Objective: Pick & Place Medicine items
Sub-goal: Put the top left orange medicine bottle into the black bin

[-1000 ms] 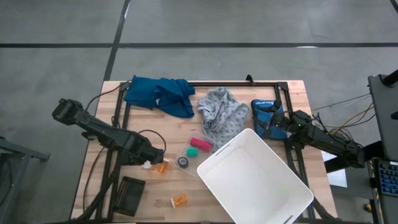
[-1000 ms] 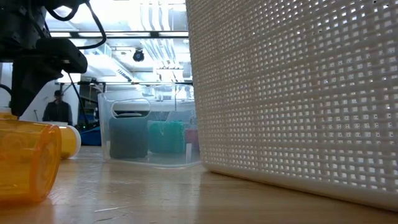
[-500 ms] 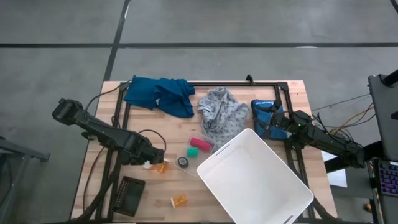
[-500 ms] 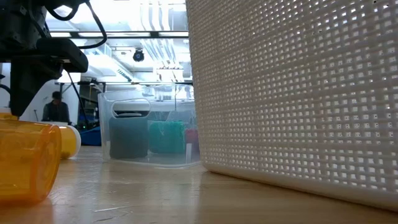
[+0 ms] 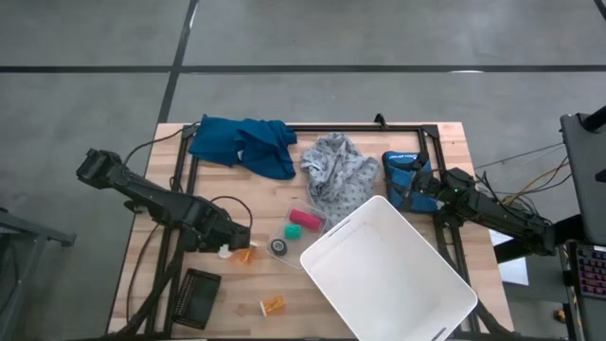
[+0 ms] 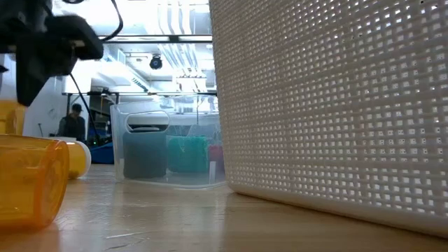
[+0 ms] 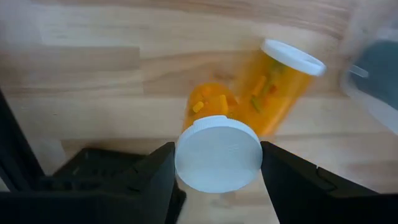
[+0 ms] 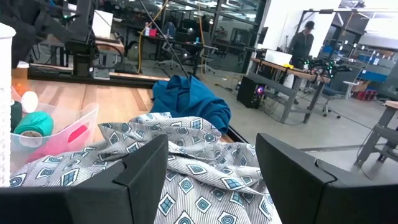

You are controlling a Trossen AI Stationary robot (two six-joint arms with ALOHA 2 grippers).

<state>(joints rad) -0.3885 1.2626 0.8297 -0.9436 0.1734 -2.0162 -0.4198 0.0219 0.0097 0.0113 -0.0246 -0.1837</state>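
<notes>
Left gripper (image 5: 225, 249): on the table's left half, fingers clamped on a pill bottle (image 7: 217, 152); its wrist view shows the white cap held between both dark fingers (image 7: 146, 180), orange body pointing away toward the wood, a detail the high view cannot resolve beyond a pale spot at the fingertips. Second pill bottle (image 7: 277, 87): lying on its side on the table (image 5: 151, 237) just beyond the held one, capped, pills visible inside; in the high view it is the orange spot (image 5: 246, 254) just beside the gripper. Third pill bottle (image 5: 273, 304): lying near the table's front edge, apart from the other two, beside a black ridged block (image 5: 192, 297); the low view shows it large at the picture's left (image 6: 28, 178), on its side. Clear container (image 5: 294, 232): between the gripper and the white basket (image 5: 388, 275); the low view shows its see-through walls (image 6: 164, 143) with a grey item and a teal item inside. White basket: perforated wall fills the right half of the low view (image 6: 329, 105). Blue cloth (image 5: 241, 142) and grey patterned cloth (image 5: 336, 170): at the table's rear; the right wrist view sees both closely. Right gripper (image 5: 409, 194): waiting at the right rear by a blue pouch (image 5: 402, 170), fingers spread apart with nothing between them. People stand in the room beyond, seen only in the low and right wrist views.
</notes>
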